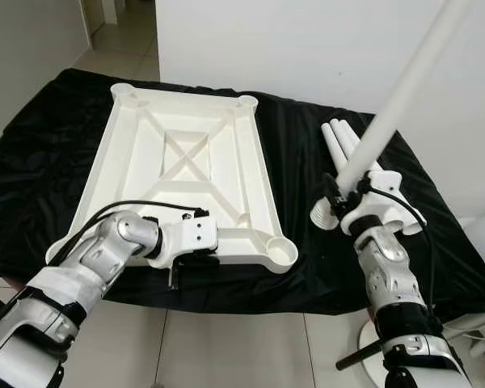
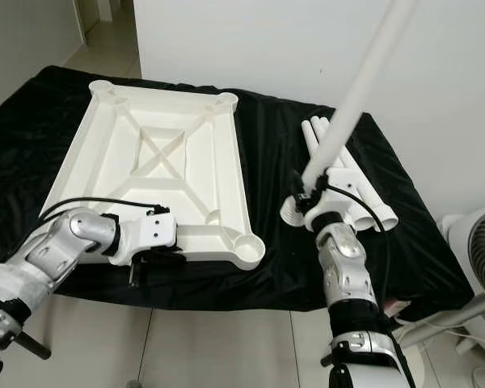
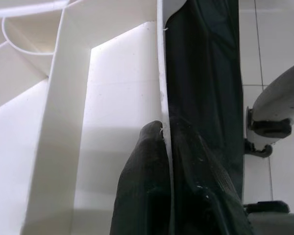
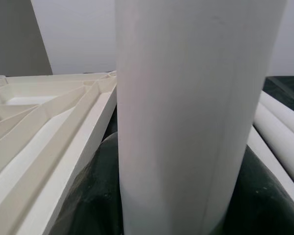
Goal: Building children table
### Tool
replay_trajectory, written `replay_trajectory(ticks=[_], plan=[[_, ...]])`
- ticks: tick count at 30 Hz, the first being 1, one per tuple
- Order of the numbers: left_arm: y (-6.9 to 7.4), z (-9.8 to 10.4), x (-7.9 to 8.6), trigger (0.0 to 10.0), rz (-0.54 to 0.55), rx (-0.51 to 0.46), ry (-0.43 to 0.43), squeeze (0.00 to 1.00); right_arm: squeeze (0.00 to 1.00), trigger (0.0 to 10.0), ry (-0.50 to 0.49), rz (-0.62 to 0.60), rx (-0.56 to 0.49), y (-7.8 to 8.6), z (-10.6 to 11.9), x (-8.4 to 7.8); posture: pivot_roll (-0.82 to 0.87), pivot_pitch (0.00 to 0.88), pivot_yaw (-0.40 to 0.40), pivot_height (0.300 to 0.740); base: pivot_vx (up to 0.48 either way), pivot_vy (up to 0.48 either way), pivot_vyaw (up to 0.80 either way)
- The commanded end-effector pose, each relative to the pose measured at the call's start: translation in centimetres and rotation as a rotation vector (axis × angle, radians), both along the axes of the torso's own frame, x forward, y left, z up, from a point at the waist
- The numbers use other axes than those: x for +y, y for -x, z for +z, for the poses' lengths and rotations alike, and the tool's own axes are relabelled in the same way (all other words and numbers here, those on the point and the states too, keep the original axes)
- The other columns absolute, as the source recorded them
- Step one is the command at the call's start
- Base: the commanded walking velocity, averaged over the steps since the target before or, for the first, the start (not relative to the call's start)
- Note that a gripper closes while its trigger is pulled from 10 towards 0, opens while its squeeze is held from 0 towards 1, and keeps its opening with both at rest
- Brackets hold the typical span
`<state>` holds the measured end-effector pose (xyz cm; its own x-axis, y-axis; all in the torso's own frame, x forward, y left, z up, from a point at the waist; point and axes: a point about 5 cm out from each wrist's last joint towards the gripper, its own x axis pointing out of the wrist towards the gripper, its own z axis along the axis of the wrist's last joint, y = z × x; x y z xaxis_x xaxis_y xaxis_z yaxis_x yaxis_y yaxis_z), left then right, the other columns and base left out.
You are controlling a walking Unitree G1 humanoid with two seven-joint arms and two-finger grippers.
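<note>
The white children's table top [image 1: 186,153] lies upside down on a black cloth, ribs and round corner sockets [image 1: 281,252] facing up. My left gripper [image 3: 167,161] is shut on its near rim [image 3: 161,73], one finger inside the rim and one outside. My right gripper [image 1: 345,196] is shut on a long white table leg [image 1: 396,97]. The leg slants up and to the right, above the cloth, to the right of the top. In the right wrist view the held leg [image 4: 186,112] stands close to the camera. Several spare legs [image 2: 319,133] lie behind the right gripper.
The black cloth [image 1: 32,178] covers the low work surface, whose near edge drops to a tiled floor [image 1: 226,347]. A white wall stands behind. A fan [image 2: 481,242] stands on the floor at the right.
</note>
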<state>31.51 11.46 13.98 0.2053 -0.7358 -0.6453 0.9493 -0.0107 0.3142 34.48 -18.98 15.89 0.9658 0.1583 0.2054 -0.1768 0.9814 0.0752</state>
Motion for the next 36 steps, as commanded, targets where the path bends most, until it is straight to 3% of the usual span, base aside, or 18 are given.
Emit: replay_trajectory(ticks=[1, 2, 3, 4, 7, 8, 16, 17, 19, 20, 28, 33, 36], plan=[[-0.1, -2.1, -0.4, 10.0, 0.106, -0.024, -0.017, 0.00, 0.00, 10.0, 0.005, 0.012, -0.007, -0.2, 0.2, 0.3, 0.13, 0.017, -0.118, 0.740, 0.000, 0.000, 0.00], [-0.8, -2.2, -0.7, 10.0, 0.187, -0.029, 0.007, 0.00, 0.00, 10.0, 0.011, 0.025, -0.012, -0.3, 0.3, 0.6, 0.13, 0.017, -0.118, 0.740, 0.000, 0.000, 0.00], [-0.8, -2.2, -0.7, 10.0, 0.187, -0.029, 0.007, 0.00, 0.00, 10.0, 0.011, 0.025, -0.012, -0.3, 0.3, 0.6, 0.13, 0.017, -0.118, 0.740, 0.000, 0.000, 0.00], [-1.8, -1.7, -1.1, 10.0, 0.277, -0.054, 0.044, 1.00, 0.00, 10.0, 0.015, 0.048, -0.020, -0.4, 0.5, 1.1, 0.14, 0.024, -0.134, 0.740, 0.000, 0.000, 0.00], [-2.2, -1.3, -1.1, 10.0, 0.299, -0.085, 0.045, 1.00, 0.00, 10.0, 0.010, 0.065, -0.025, -0.4, 0.6, 1.4, 0.14, 0.026, -0.138, 0.740, 0.000, 0.000, 0.00], [-2.6, -1.0, -1.0, 10.0, 0.334, -0.106, 0.053, 0.00, 0.00, 10.0, 0.017, 0.075, -0.026, -0.4, 0.6, 1.6, 0.14, 0.032, -0.138, 0.740, 0.000, 0.000, 0.00], [-3.3, 0.5, -0.4, 10.0, 0.437, -0.154, 0.126, 0.00, 0.00, 10.0, 0.019, 0.102, -0.025, -0.2, 0.6, 2.2, 0.14, 0.041, -0.145, 0.740, 0.000, 0.000, 0.00], [-3.7, 1.0, 0.3, 10.0, 0.465, -0.215, 0.098, 0.00, 0.00, 10.0, 0.024, 0.112, -0.032, -0.2, 0.6, 2.3, 0.14, 0.047, -0.151, 0.740, 0.000, 0.000, 0.00], [-3.8, 1.0, 0.5, 10.0, 0.467, -0.234, 0.083, 0.00, 0.00, 10.0, 0.027, 0.114, -0.034, -0.2, 0.7, 2.3, 0.14, 0.047, -0.151, 0.740, 0.000, 0.000, 0.00], [-4.6, 1.5, 0.9, 10.0, 0.529, -0.283, 0.094, 0.00, 0.00, 10.0, 0.018, 0.125, -0.041, -0.2, 0.8, 2.4, 0.14, 0.048, -0.151, 0.740, 0.000, 0.000, 0.00], [-6.8, 3.4, 2.0, 10.0, 0.713, -0.371, 0.124, 0.00, 0.00, 10.0, 0.004, 0.146, -0.057, -0.3, 1.2, 2.9, 0.14, 0.049, -0.153, 0.740, 0.000, 0.000, 0.00], [-6.5, 3.8, 1.5, 10.0, 0.641, -0.334, 0.144, 0.00, 0.00, 10.0, 0.007, 0.170, -0.058, -0.1, 1.2, 3.2, 0.13, 0.050, -0.152, 0.740, 0.000, 0.000, 0.00], [-4.1, 4.1, -0.2, 10.0, 0.384, -0.215, 0.259, 0.00, 0.00, 10.0, -0.001, 0.190, -0.047, 0.2, 0.9, 3.3, 0.14, 0.049, -0.150, 0.740, 0.000, 0.000, 0.00]])
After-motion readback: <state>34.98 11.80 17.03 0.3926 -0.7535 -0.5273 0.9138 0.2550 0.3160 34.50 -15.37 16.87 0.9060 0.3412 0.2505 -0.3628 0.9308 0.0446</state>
